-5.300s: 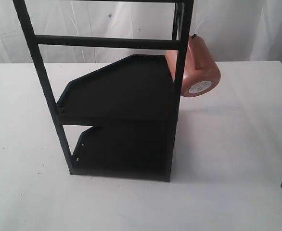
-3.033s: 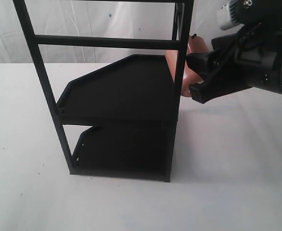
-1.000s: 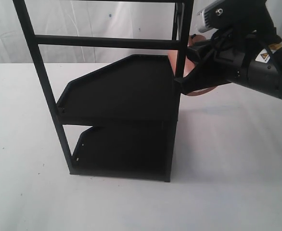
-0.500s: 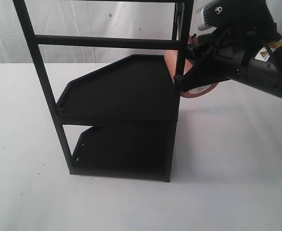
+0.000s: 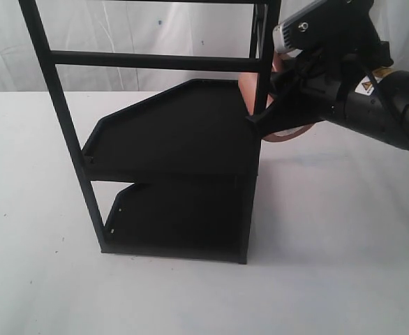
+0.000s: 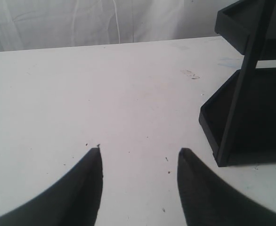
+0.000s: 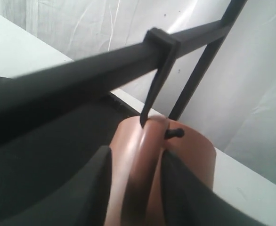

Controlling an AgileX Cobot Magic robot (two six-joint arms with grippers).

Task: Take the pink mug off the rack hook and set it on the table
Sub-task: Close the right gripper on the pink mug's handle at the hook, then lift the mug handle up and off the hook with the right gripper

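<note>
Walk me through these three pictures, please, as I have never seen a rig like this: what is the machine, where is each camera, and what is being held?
This is a robot with two arms, each ending in a two-fingered gripper. The wide picture comes from a camera off the arms. The other two come from cameras on the wrists, looking along the fingers. On the white table stands a black rack with two shelves. A pink mug hangs by its handle from the rack hook. The right gripper has one finger on each side of that handle. A gap shows on one side, so it does not look clamped. The left gripper is open above the table, holding nothing.
</note>
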